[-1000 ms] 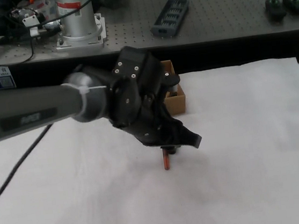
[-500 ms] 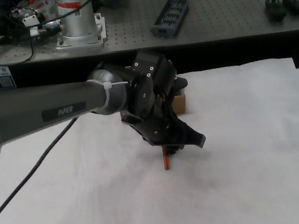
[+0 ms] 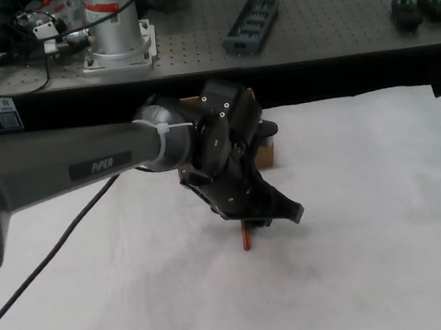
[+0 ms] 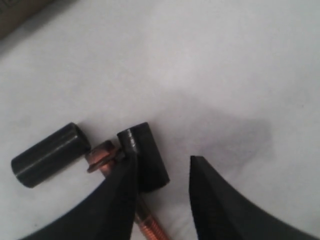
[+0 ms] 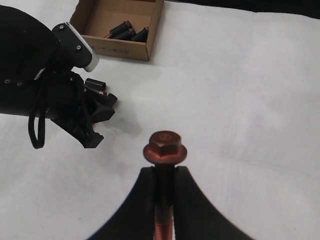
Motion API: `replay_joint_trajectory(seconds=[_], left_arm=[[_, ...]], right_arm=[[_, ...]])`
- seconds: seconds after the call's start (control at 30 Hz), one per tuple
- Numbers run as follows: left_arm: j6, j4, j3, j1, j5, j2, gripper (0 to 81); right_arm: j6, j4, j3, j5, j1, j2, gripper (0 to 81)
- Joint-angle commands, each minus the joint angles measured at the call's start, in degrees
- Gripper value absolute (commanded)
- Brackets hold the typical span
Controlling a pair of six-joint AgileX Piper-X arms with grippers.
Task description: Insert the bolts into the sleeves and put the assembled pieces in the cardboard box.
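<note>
**A:** Which step are you on?

**B:** Sleeve pickup, I'd say. Your left end effector (image 4: 162,161) sits open at a black sleeve (image 4: 146,157) on the counter (image 3: 372,235); your right end effector (image 5: 164,172) grips a bolt (image 5: 165,149). Next: close squarely on that sleeve.

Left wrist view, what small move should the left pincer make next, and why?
Probably shift the left pincer sideways so the nearer sleeve sits centred between its open fingers before closing. The sleeve lies against one finger, off the middle of the gap, with a loose bolt right beside it, so closing now might catch the bolt too. The right pincer holds a second bolt.
</note>
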Motion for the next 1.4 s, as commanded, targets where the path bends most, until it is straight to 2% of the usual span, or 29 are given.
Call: replay_joint_trajectory(seconds=[0.0,0.43,0.5,0.57,0.63,0.67,0.8,0.97,1.17,1.37], left_arm=[[-1.0,0.6,-0.3,-0.1,-0.9,2.2,26.4],[-2.8,0.7,-0.3,-0.1,-1.9,2.3,26.0],[-2.8,0.7,-0.3,-0.1,-1.9,2.3,21.9],[-2.8,0.7,-0.3,-0.1,-1.3,2.3,14.0],[-2.8,0.7,-0.3,-0.1,1.3,2.3,2.5],[-3.0,0.9,-0.3,-0.1,2.5,2.3,0.4],[-3.9,3.5,-0.4,-0.1,3.7,1.4,0.7],[-0.3,7.5,-0.4,-0.1,3.6,-2.9,0.7],[3.3,7.9,-0.4,0.4,13.9,-9.4,0.7],[7.2,7.9,-0.3,1.4,22.6,-16.3,0.7]], right_arm=[[-0.5,-0.9,-0.1,-0.6,-0.3,-0.7,2.8],[-0.5,-1.0,-0.1,-0.6,-0.3,-0.7,2.8],[-0.5,-1.0,-0.1,-0.6,-0.3,-0.7,2.8],[-0.5,-1.0,-0.1,-0.6,-0.3,-0.7,2.8],[-0.5,-1.0,-0.1,-0.6,-0.3,-0.7,2.8],[-0.5,-1.0,-0.1,-0.6,-0.3,-0.7,2.8],[-0.5,-1.0,-0.1,-0.6,-0.3,-0.7,2.8],[-0.5,-1.6,-0.1,-0.6,-0.3,-0.7,2.8],[-0.5,-4.1,-0.1,-0.6,-0.3,-0.7,2.8],[0.1,-8.6,-0.1,-6.0,-0.3,0.7,2.8]])
